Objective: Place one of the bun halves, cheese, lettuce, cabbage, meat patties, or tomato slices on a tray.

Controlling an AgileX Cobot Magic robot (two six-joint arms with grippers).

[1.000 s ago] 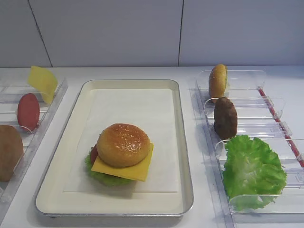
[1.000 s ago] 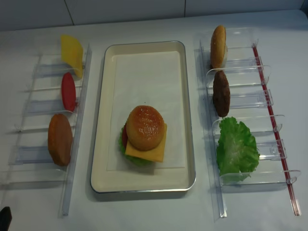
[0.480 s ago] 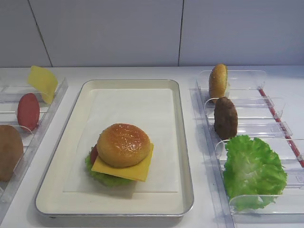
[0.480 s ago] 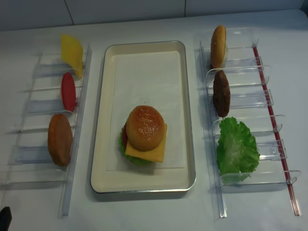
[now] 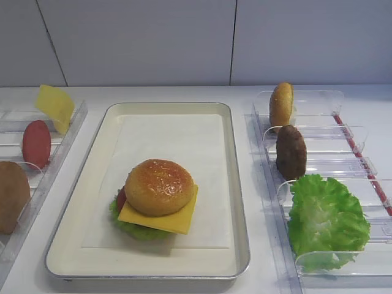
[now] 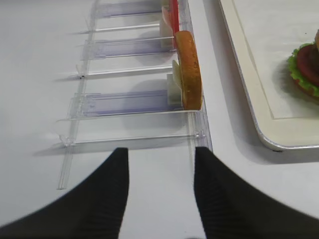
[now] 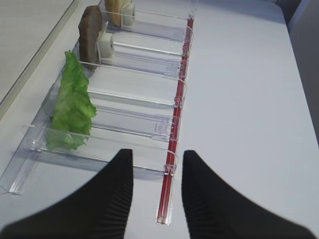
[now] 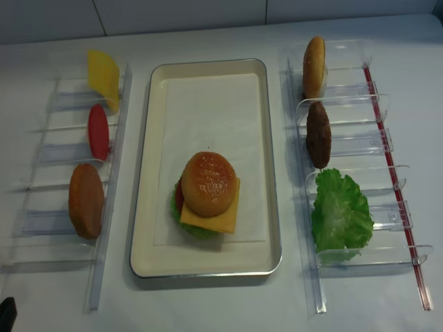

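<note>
A domed seeded bun half (image 5: 159,187) tops a stack on the cream tray (image 5: 236,184). Under it lie a yellow cheese slice (image 5: 177,219), a red tomato slice (image 5: 120,199) and green lettuce (image 5: 131,228). The right rack holds a bun half (image 5: 281,105), a meat patty (image 5: 290,153) and a lettuce leaf (image 5: 326,217). In the left rack stand cheese (image 5: 55,107), a tomato slice (image 5: 37,144) and a bun half (image 5: 11,196). My right gripper (image 7: 158,153) hangs open and empty near the right rack's front end. My left gripper (image 6: 160,149) is open and empty before the left rack.
Two clear slotted racks (image 8: 346,149) (image 8: 62,173) flank the tray on the white table. A red strip (image 7: 174,149) runs along the right rack's outer side. A white wall stands behind. A dark tip (image 8: 5,312) shows at the overhead view's bottom-left corner.
</note>
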